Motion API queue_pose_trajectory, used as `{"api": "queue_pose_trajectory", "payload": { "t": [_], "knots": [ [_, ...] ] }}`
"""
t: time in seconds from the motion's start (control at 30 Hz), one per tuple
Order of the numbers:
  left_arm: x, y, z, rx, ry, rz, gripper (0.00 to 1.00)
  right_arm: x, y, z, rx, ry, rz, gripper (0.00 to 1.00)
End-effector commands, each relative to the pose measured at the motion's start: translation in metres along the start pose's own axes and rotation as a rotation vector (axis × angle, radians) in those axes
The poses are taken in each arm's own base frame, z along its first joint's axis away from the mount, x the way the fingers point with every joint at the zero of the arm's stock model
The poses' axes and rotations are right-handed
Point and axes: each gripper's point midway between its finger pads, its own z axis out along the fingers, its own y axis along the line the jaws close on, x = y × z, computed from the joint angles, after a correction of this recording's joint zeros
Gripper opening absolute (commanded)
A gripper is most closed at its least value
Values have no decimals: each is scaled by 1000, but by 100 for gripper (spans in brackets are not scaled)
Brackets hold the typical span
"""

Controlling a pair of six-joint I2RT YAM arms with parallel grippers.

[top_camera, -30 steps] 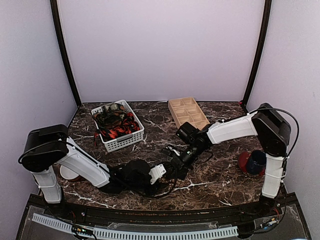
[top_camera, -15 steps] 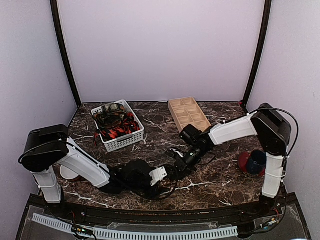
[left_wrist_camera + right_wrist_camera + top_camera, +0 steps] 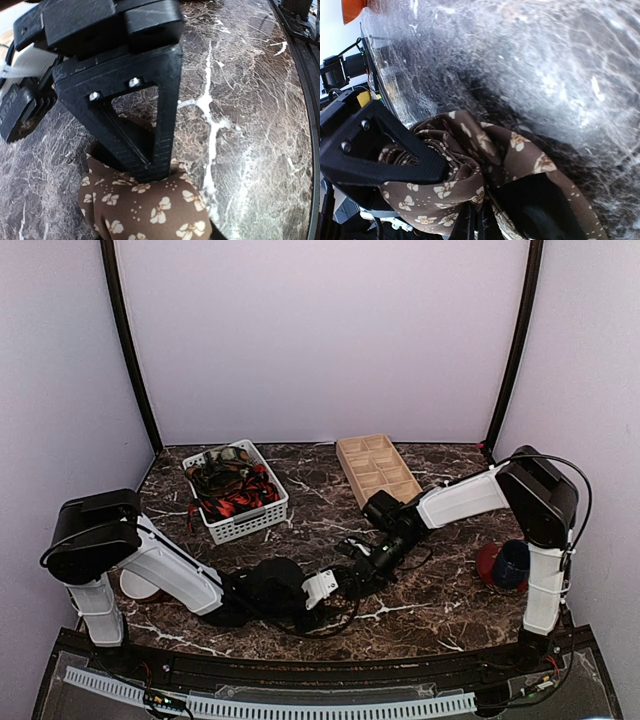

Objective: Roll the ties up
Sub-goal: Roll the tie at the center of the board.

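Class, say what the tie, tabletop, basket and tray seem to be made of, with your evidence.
Tie: soft fabric, matte brown, cream flower print; it folds and creases.
Tabletop: smooth dark marble or marble-look laminate; white veins.
Basket: white plastic, probably; slotted walls.
Tray: pale unpainted wood, apparently; divided compartments.

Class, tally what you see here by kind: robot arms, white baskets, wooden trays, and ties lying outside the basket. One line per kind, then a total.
Robot arms: 2
White basket: 1
Wooden tray: 1
Brown tie: 1
Total: 5
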Motion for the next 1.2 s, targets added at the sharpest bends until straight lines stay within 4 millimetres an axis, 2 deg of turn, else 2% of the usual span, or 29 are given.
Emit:
{"api": "queue_pose_trajectory", "payload": {
  "t": [0.0,0.07,0.17,0.27,0.4,0.53,0.7,0.8,0.97,1.07,1.17],
  "knots": [
    [8,-3,7,8,36,-27,34,-5,-15,-3,75,-20,28,0],
    [23,-4,8,6,84,-34,32,-8,-3,-15,49,-53,0,9],
    [40,-6,5,11,122,-45,30,-14,7,-37,4,-115,-7,29],
    [49,-7,3,16,144,-50,29,-18,6,-56,-30,-170,14,47],
    [51,-10,2,29,143,-53,29,-21,-9,-54,-12,-159,45,64],
    [50,-10,3,31,147,-50,29,-23,-17,-45,11,-109,54,75],
    [52,-10,4,28,152,-47,29,-15,-13,-30,4,-24,17,75],
    [52,-10,5,29,154,-48,29,-10,7,-28,-76,-9,-33,72],
    [53,-10,7,30,158,-50,29,-9,42,-36,-154,-44,-126,62],
    [53,-11,8,33,160,-52,29,-6,55,-37,-163,-49,-163,62],
    [53,-11,9,33,163,-52,29,-2,57,-31,-146,-28,-176,61]
  ]
}}
